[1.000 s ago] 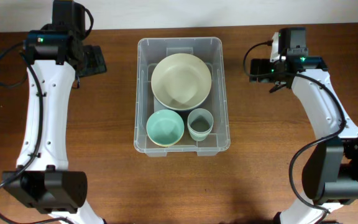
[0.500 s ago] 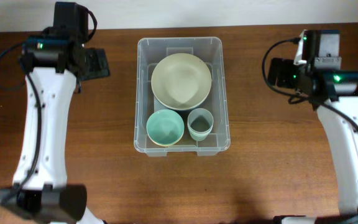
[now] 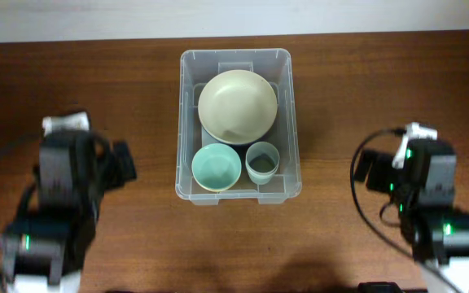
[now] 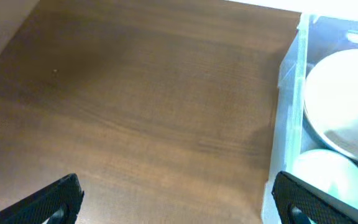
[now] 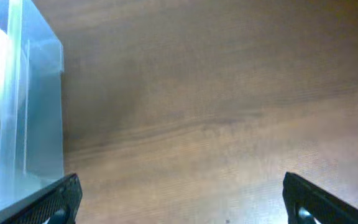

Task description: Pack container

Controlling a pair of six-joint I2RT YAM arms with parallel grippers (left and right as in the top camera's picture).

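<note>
The clear container [image 3: 184,122] stands at the table's middle. Inside it are a large cream bowl [image 3: 237,106], a teal bowl [image 3: 216,168] and a pale cup [image 3: 262,162]. My left gripper [image 3: 120,163] hovers open to the container's left, over bare wood, holding nothing. My right gripper [image 3: 373,172] is open to its right, also with nothing in it. The left wrist view has the container's wall [image 4: 288,124] at the right edge with the cream bowl [image 4: 344,93] behind it. In the right wrist view the container's corner [image 5: 36,112] shows at the left.
The brown wooden table [image 3: 340,89] stretches on both sides of the container. A pale wall strip [image 3: 234,16] runs along the far edge. Both arm bodies fill the near left and near right corners of the overhead view.
Both arms have drawn back from the far end beside the container toward the near table edge. Both grippers stayed open. The things in the container have not moved.
</note>
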